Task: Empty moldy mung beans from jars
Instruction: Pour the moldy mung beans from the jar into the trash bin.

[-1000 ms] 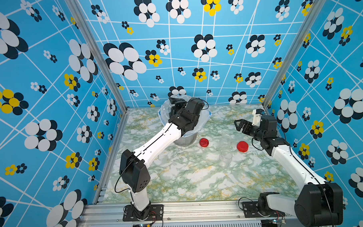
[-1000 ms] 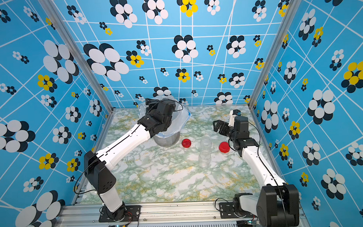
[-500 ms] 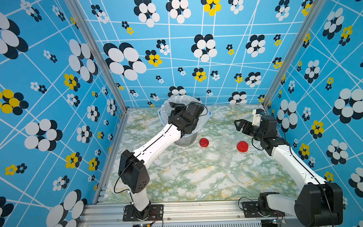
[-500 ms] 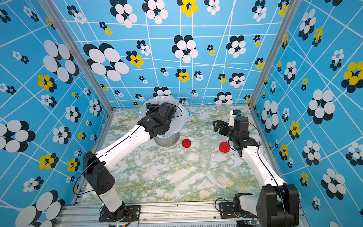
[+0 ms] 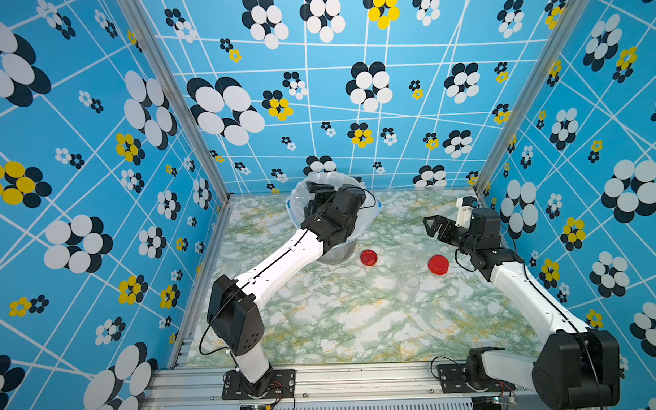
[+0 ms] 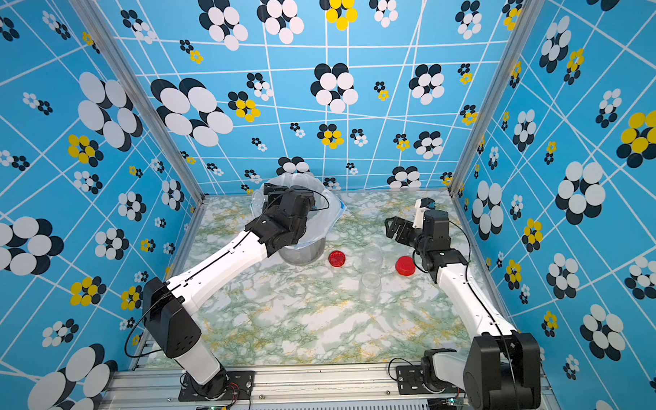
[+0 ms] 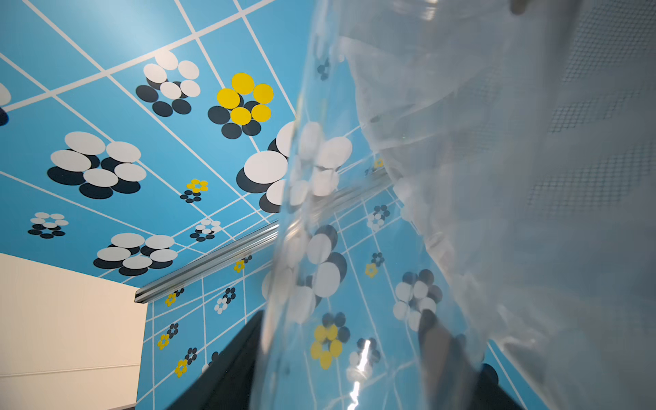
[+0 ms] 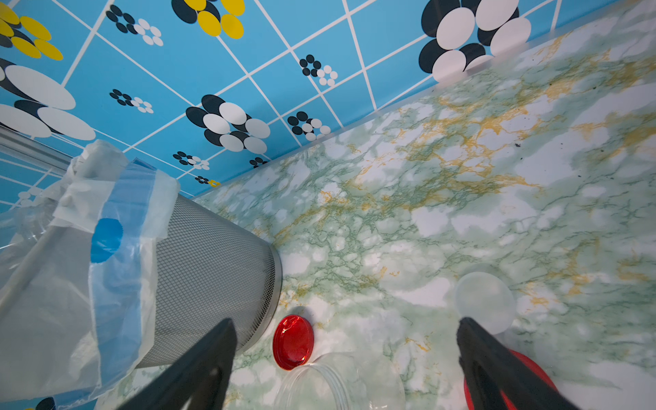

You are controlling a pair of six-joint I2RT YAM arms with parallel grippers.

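My left gripper (image 5: pixel 318 193) (image 6: pixel 271 191) reaches into the bag-lined bucket (image 5: pixel 339 254) at the back. In the left wrist view a clear jar (image 7: pixel 337 284) lies blurred between its fingers (image 7: pixel 227 372). I cannot tell whether they still press on it. No mung beans show in any view. Two empty clear jars (image 5: pixel 408 284) (image 5: pixel 407 254) stand lidless on the marble top, and one (image 8: pixel 319 387) sits just below my right gripper (image 8: pixel 346 323). My right gripper (image 5: pixel 434 224) hovers open and empty to the right of them.
A red lid (image 5: pixel 369 257) (image 8: pixel 293 342) lies upturned beside the bucket. A second red lid (image 5: pixel 438 264) lies under the right wrist. A clear whitish lid (image 8: pixel 484 301) rests on the marble. The white bag (image 7: pixel 532 177) drapes over the mesh bucket wall (image 8: pixel 213 255).
My left gripper has sunk slightly over the bucket mouth. The right arm and the things on the table have not moved.
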